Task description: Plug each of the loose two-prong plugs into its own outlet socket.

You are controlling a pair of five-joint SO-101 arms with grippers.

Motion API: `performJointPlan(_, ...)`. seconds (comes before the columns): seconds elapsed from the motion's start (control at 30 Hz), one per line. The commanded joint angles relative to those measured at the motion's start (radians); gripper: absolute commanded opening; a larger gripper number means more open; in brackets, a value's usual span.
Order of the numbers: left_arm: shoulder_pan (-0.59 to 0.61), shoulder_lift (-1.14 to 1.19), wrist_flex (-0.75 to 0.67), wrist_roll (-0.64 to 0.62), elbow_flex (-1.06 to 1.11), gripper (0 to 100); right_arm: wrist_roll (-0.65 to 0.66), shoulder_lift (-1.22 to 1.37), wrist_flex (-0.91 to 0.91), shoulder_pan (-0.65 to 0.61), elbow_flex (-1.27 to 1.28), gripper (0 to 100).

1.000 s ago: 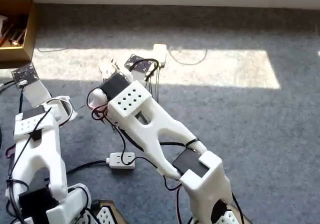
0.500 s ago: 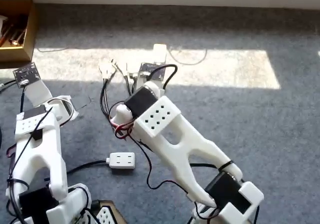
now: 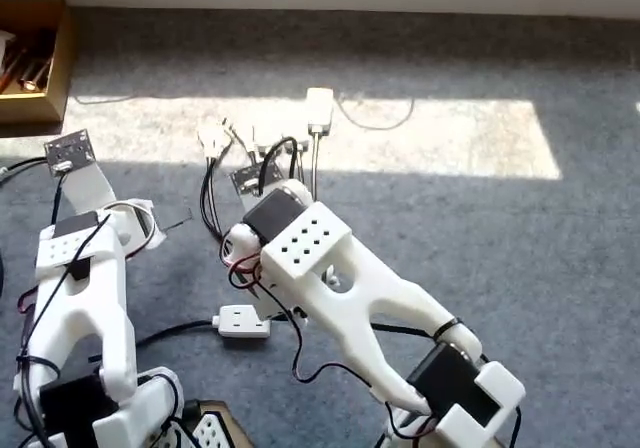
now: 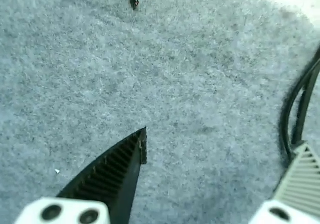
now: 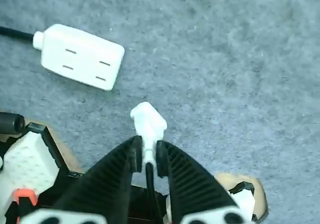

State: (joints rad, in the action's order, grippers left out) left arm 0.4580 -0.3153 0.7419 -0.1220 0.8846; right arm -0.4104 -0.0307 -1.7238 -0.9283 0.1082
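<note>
My right gripper (image 5: 146,151) is shut on a white two-prong plug (image 5: 148,124) with a black cord running back between the fingers. The plug hangs just above the grey carpet, a short way from the white outlet block (image 5: 80,57), whose socket slots face up. From above, the right arm (image 3: 300,243) leans over the outlet block (image 3: 243,320) and hides its gripper. Several more white plugs (image 3: 213,138) (image 3: 319,108) lie in the sunlit patch at the back. My left gripper (image 4: 215,149) is open over bare carpet, black finger (image 4: 120,164) apart from the white one.
A wooden box (image 3: 35,58) stands at the back left. Black cords (image 3: 210,193) trail between the two arms and past the left gripper (image 4: 300,104). The outlet block's black cable (image 3: 165,336) runs left toward the left arm's base.
The right arm, with the plug, first swung away to the right, then came back left and nearer, over the outlet block. The left arm's wrist shifted slightly right.
</note>
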Motion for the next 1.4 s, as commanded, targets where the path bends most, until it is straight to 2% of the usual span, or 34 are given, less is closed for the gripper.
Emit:
performJointPlan(0.0, -0.013, -0.015, 0.015, 0.006, -0.012, 42, -0.020, -0.047, -0.038, -0.044, -0.054, 0.6)
performJointPlan(0.13, -0.028, -0.015, 0.018, 0.008, -0.010, 42, -0.015, -0.170, -0.035, -0.099, -0.065, 0.6)
performJointPlan(0.23, -0.047, -0.015, 0.020, 0.041, -0.007, 42, 0.038, -0.272, 0.001, -0.157, -0.054, 0.6)
performJointPlan(0.37, -0.054, -0.013, 0.017, 0.044, -0.005, 42, 0.035, -0.302, 0.038, -0.165, 0.018, 0.6)
performJointPlan(0.6, -0.054, -0.008, 0.015, 0.044, -0.005, 42, 0.029, -0.302, 0.300, -0.165, 0.240, 0.6)
performJointPlan(0.67, -0.054, -0.007, 0.015, 0.046, -0.005, 42, 0.152, -0.302, 0.364, -0.163, 0.308, 0.6)
performJointPlan(0.7, -0.054, -0.007, 0.015, 0.046, -0.005, 42, 0.275, -0.302, 0.380, -0.163, 0.337, 0.6)
performJointPlan(0.77, -0.056, -0.007, 0.015, 0.046, -0.005, 42, 0.637, -0.309, 0.395, -0.162, 0.390, 0.6)
performJointPlan(0.8, -0.056, -0.007, 0.015, 0.046, -0.005, 42, 0.770, -0.311, 0.412, -0.150, 0.412, 0.6)
performJointPlan(0.9, -0.056, -0.007, 0.015, 0.048, -0.005, 42, 0.829, -0.306, 0.466, -0.099, 0.409, 0.6)
performJointPlan(1.03, -0.058, -0.005, 0.015, 0.048, -0.005, 42, 1.022, -0.305, 0.429, -0.059, 0.331, 0.6)
performJointPlan(1.27, -0.073, -0.005, 0.015, 0.049, -0.004, 42, 1.387, -0.302, 0.197, -0.079, 0.091, 0.6)
performJointPlan(1.37, -0.073, -0.004, 0.015, 0.049, -0.004, 42, 1.491, -0.300, 0.143, -0.110, -0.005, 0.6)
